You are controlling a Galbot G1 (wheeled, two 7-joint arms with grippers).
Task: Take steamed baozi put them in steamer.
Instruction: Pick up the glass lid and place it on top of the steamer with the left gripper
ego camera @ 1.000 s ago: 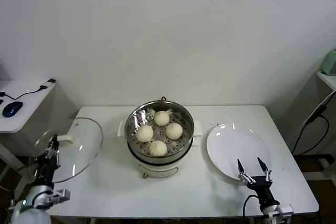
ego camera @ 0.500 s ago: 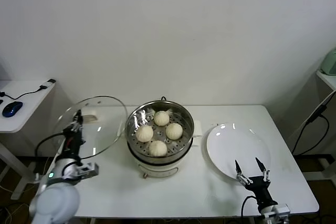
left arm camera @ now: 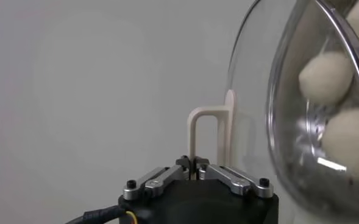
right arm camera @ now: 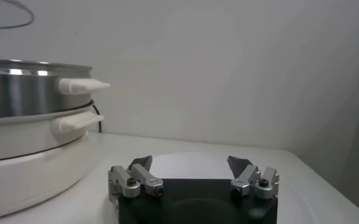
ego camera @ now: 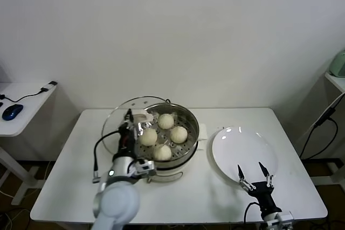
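On the steamer (ego camera: 165, 133) tray: all four baozi (ego camera: 162, 152) loaded, plate (ego camera: 243, 152) bare. Left gripper (ego camera: 129, 121) pinches lid handle (ego camera: 141, 116), lid (ego camera: 116, 122) not seated; right gripper (ego camera: 253, 179) parked, fingers wide

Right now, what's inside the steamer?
Four steamed baozi sit on the perforated tray of the steamer. The glass lid, tilted over the left rim, partly veils them; below the tray is hidden.

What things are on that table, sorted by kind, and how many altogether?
Baozi: 4, all in the steamer
Steamer: 1
Glass lid: 1, held by the left gripper
White plate: 1
Total: 7
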